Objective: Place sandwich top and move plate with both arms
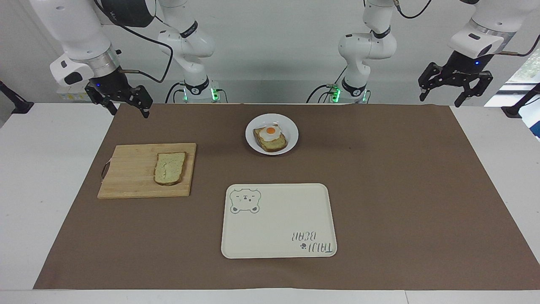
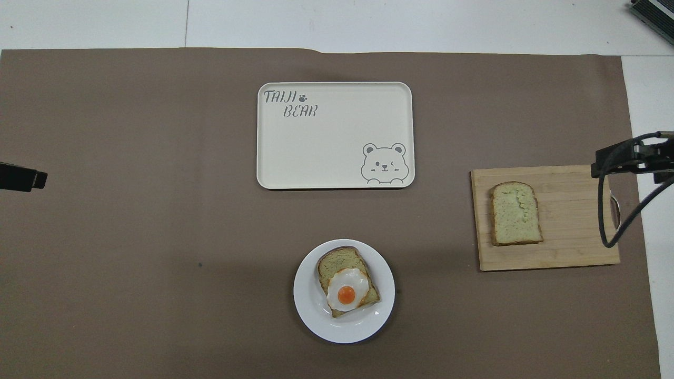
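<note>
Facing view: set high across the table, looking toward both arm bases, distant enough to take in the whole brown paper mat (image 1: 379, 190). Overhead view: mounted high above the robots' end, aimed steeply down, apparently somewhat closer. Shared by both, half a turn apart: cream rectangular bear-printed tray (image 1: 278, 219) (image 2: 335, 135), bamboo cutting board (image 1: 135, 173) (image 2: 574, 221).

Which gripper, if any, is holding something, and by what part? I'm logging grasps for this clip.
Nothing is held. The left gripper and right gripper both hang open and empty. The sandwich top lies untouched on the cutting board.
</note>
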You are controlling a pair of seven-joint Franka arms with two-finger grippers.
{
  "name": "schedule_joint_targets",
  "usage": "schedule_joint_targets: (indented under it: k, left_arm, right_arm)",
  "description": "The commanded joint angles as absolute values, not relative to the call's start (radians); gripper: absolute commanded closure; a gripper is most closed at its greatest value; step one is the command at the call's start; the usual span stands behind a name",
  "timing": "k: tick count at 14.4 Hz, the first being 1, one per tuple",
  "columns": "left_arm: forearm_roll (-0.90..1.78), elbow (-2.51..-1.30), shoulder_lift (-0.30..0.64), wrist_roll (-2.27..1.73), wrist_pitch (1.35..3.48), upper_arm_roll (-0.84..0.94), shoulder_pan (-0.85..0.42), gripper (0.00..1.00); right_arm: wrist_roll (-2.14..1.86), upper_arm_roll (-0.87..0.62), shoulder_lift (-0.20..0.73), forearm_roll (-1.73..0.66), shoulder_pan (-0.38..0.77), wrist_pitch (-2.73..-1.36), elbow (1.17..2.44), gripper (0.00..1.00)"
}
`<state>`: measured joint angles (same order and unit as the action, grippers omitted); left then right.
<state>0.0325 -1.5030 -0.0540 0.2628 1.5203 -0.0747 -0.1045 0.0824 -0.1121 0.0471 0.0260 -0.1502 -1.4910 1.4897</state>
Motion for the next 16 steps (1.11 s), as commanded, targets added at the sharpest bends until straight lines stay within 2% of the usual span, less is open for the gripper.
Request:
schedule_joint_targets:
  k: [1, 16]
  left_arm:
    - [0.035, -1.5, -0.064, 0.25, 1.503, -0.091, -0.123, 0.0]
    - [0.035, -1.5, -0.064, 0.25, 1.503, -0.09, -0.123, 0.0]
  right_arm:
    - [0.11, -0.117, 0.003, 0.014, -0.159, -1.491, 1.555, 0.0]
    - [0.098, -0.117, -0.003, 0.014, -0.152, -1.491, 1.562, 0.0]
